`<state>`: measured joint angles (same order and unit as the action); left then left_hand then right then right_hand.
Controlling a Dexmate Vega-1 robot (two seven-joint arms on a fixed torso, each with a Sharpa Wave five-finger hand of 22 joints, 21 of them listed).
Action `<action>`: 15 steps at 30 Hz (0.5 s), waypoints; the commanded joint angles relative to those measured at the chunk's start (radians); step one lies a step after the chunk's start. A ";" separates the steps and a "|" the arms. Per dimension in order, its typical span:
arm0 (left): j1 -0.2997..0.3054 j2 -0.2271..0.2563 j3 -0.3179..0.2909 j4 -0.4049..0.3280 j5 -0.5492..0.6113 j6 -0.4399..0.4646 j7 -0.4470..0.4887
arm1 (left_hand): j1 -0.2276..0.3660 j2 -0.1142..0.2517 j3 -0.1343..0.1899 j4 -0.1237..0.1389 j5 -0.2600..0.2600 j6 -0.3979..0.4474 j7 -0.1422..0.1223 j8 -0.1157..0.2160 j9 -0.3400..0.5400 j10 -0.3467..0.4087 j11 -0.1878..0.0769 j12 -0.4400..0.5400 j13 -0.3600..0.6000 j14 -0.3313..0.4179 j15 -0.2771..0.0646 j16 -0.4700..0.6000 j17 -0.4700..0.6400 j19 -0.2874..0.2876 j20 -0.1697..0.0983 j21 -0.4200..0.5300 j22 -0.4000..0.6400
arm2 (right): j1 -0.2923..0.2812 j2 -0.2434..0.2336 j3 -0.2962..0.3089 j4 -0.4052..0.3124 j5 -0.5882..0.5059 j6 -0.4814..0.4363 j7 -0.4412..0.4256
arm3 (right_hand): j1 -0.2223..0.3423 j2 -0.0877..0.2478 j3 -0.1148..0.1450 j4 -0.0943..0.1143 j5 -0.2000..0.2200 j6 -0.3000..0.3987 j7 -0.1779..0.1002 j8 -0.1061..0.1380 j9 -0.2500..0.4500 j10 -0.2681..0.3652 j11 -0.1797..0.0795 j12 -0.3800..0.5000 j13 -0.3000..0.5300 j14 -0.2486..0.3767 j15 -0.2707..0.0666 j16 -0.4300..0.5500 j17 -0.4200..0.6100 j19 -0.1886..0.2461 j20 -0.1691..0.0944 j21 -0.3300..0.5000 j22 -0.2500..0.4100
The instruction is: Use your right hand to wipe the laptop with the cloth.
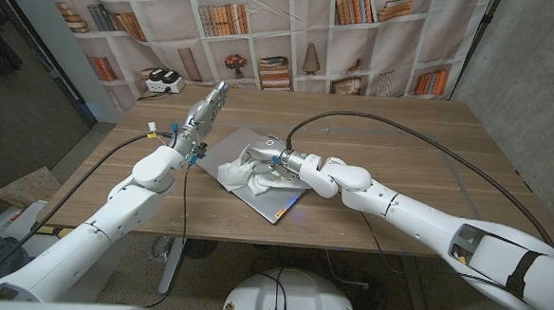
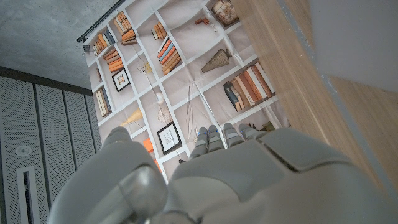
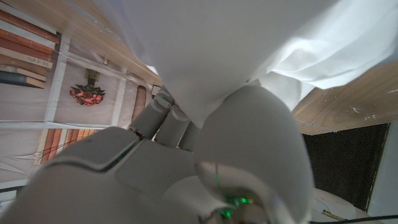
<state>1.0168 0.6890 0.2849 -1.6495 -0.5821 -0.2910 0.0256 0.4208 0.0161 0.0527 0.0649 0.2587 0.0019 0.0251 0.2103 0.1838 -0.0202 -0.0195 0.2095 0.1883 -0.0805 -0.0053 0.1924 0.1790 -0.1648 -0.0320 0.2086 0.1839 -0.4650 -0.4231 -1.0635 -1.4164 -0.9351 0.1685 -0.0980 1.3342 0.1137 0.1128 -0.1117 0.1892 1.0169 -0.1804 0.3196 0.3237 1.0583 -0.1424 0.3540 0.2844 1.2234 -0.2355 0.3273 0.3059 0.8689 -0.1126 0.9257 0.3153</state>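
Note:
A closed grey laptop lies on the wooden table near its middle. A crumpled white cloth lies across the laptop's middle. My right hand grips the cloth from above, fingers buried in the folds. In the right wrist view the cloth hangs just over my right hand, covering the fingertips. My left hand is raised above the table left of the laptop, fingers straight and together, holding nothing. The left wrist view has my left hand pointing at the bookshelf backdrop.
A black cable runs across the table from my right wrist to the right edge. A white device stands at the table's far left corner. A bookshelf-print backdrop hangs behind the table.

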 commanded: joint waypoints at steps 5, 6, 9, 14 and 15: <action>0.002 0.001 -0.005 0.004 -0.003 0.001 0.003 | 0.004 0.006 -0.007 0.001 -0.001 0.009 0.004 -0.006 0.005 0.002 -0.005 -0.002 0.003 0.002 0.001 -0.002 0.005 -0.012 -0.002 0.001 0.004 | 0.062 0.040 -0.049 0.060 0.044 -0.002 -0.009 | 0.001 0.009 -0.004 -0.002 0.003 0.012 -0.006 -0.003 -0.005 0.048 -0.032 0.000 0.007 -0.001 -0.002 0.000 0.007 -0.005 -0.106 0.013 -0.005; 0.001 0.001 -0.005 0.005 -0.003 0.001 0.003 | 0.004 0.006 -0.007 0.001 -0.001 0.009 0.005 -0.006 0.005 0.002 -0.004 -0.001 0.003 0.002 0.001 -0.002 0.005 -0.012 -0.002 0.001 0.004 | 0.057 0.030 -0.046 0.048 0.047 -0.004 -0.006 | 0.002 0.009 -0.004 -0.002 0.004 0.012 -0.006 -0.003 -0.005 0.048 -0.033 0.000 0.006 -0.001 -0.002 0.000 0.007 -0.005 -0.106 0.013 -0.005; -0.003 -0.002 -0.003 0.011 -0.004 0.000 -0.001 | 0.004 0.006 -0.008 0.001 -0.002 0.011 0.004 -0.005 0.005 0.002 -0.005 -0.002 0.003 0.002 0.001 -0.002 0.005 -0.011 -0.002 0.001 0.004 | 0.036 -0.005 -0.036 0.003 0.056 -0.016 0.011 | 0.001 0.009 -0.005 -0.001 0.003 0.010 -0.007 -0.006 -0.007 0.048 -0.033 -0.001 0.006 -0.002 -0.003 0.000 0.008 -0.006 -0.105 0.014 -0.007; -0.016 -0.009 0.005 0.024 -0.004 0.000 -0.010 | 0.005 0.007 -0.008 0.001 -0.002 0.011 0.004 -0.006 0.005 0.002 -0.005 -0.002 0.003 0.002 0.000 -0.002 0.005 -0.011 -0.002 0.001 0.004 | -0.018 -0.068 -0.002 -0.088 0.082 -0.046 0.046 | 0.002 0.009 -0.006 -0.002 0.003 0.011 -0.007 -0.007 -0.009 0.049 -0.033 -0.001 0.007 -0.002 -0.002 0.000 0.010 -0.007 -0.105 0.017 -0.009; -0.020 -0.011 0.007 0.029 -0.005 0.001 -0.012 | 0.005 0.007 -0.008 0.001 -0.003 0.011 0.004 -0.006 0.005 0.003 -0.004 -0.002 0.003 0.002 0.001 -0.002 0.005 -0.012 -0.002 0.001 0.004 | -0.030 -0.083 0.006 -0.108 0.085 -0.051 0.051 | 0.002 0.010 -0.006 -0.002 0.004 0.010 -0.007 -0.009 -0.010 0.049 -0.032 -0.001 0.008 -0.003 -0.002 -0.001 0.010 -0.008 -0.105 0.016 -0.011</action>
<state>1.0157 0.6884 0.2834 -1.6427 -0.5837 -0.2902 0.0266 0.4208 0.0161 0.0507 0.0629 0.2587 0.0073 0.0305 0.2103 0.1838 -0.0203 -0.0195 0.2095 0.1883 -0.0806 -0.0053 0.1924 0.1790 -0.1648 -0.0320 0.2086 0.1839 -0.4282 -0.4129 -1.0974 -1.3977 -0.8937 0.1602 -0.0955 1.3340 0.1136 0.1128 -0.1117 0.1885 1.0236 -0.1839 0.3126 0.3148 1.0671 -0.1402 0.3443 0.2905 1.2226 -0.2346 0.3255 0.3137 0.8690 -0.1126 0.9357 0.3061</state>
